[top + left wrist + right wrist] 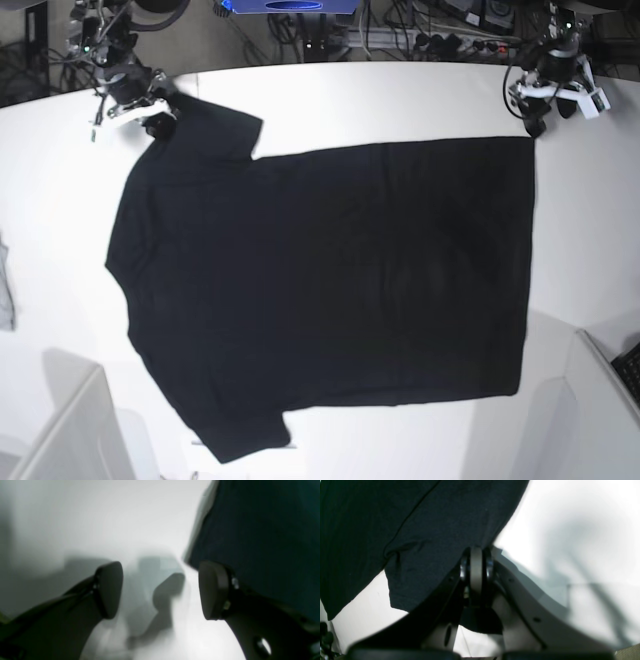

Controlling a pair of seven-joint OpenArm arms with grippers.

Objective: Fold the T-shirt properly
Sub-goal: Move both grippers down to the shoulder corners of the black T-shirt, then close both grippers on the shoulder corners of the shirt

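T-shirt (330, 290) lay flat on the surface (400, 95). Right pincer (476, 565) clamped its sleeve edge. Left pincer (160, 590) sat released beside the hem.

A wide white table (340, 85) takes up most of the base view. Against its left edge lies a small grey cloth scrap (6, 290), partly cut off by the frame. Beyond the table's far edge the floor is dark and crowded with tangled cables (420, 35), and a blue box (290, 6) sits there near the middle. Off the table's near right corner, a dark keyboard (628, 368) pokes in.
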